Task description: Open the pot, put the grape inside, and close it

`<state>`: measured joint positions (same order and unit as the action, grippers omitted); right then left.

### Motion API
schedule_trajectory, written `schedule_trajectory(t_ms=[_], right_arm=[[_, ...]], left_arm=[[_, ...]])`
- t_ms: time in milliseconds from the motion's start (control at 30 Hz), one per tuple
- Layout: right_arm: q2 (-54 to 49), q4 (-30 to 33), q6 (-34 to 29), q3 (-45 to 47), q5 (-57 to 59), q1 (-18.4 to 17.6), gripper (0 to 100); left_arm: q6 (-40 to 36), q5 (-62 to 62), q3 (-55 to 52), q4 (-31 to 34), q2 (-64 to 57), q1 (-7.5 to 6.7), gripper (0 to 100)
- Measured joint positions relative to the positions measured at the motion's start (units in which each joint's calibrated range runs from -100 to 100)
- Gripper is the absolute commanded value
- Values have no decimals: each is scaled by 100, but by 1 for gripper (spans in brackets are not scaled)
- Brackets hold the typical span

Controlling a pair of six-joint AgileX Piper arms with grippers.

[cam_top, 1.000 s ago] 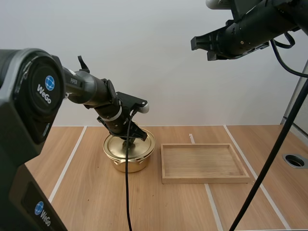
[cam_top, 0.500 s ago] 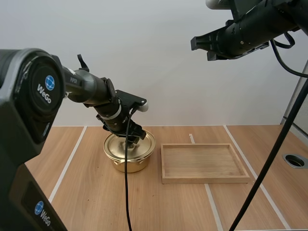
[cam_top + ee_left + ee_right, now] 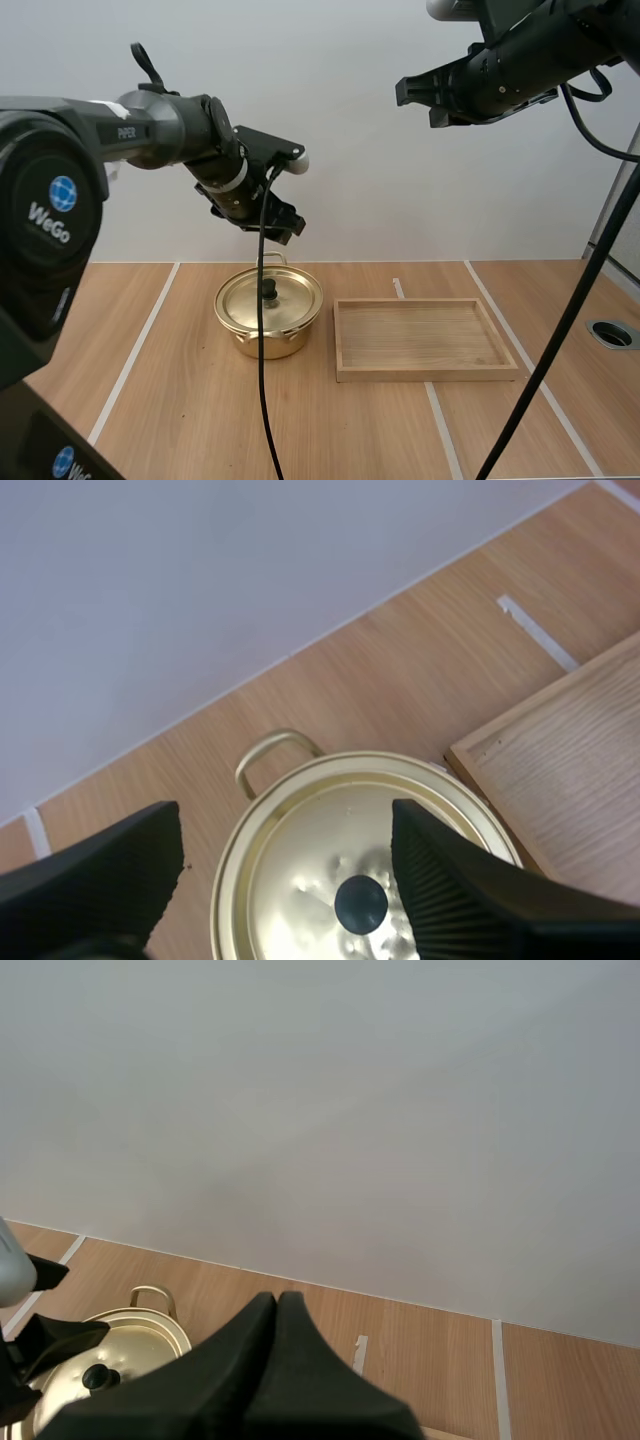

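- the gold pot [image 3: 262, 338] stands on the desk [image 3: 180, 400] with its lid [image 3: 290, 302] on, the black knob [image 3: 268, 291] upright at the lid's middle.
- a wooden tray [image 3: 420, 373] lies flat just beside the pot at its 3 o'clock, not touching it.
- in the high view the left jaws hang in the air above the pot, toward its 12 o'clock, clear of the lid.
- in the left wrist view the left fingers [image 3: 100, 865] stand wide apart, ribbed faces turned to each other, holding nothing; the knob sits below the gap between them, and a loop handle [image 3: 272, 748] juts from the pot's rim at the lid's 11 o'clock.
- the right jaws are high up and well apart from the pot, at about its 2 o'clock in the high view.
- in the right wrist view the right fingers [image 3: 275, 1360] lie together as one dark wedge, closed on nothing.
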<state>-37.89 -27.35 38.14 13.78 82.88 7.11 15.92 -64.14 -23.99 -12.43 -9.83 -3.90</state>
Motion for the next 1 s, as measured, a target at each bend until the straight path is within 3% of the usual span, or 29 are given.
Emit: schedule_trajectory(t_ms=[133,267,467,633,1000], right_arm=[[0,0,0,0,0,0,0],[0,0,0,0,60,0,0],[0,0,0,0,111,0,0],[0,0,0,0,214,0,0],[0,-71,-4,0,294,0,0]], left_arm=[[-149,-197,126,150,-390,0,94],[-221,-303,140,188,-793,0,82],[-294,-325,140,233,-1442,0,46],[-428,-338,151,367,-1997,0,0],[-581,-338,151,788,-3268,0,0]])
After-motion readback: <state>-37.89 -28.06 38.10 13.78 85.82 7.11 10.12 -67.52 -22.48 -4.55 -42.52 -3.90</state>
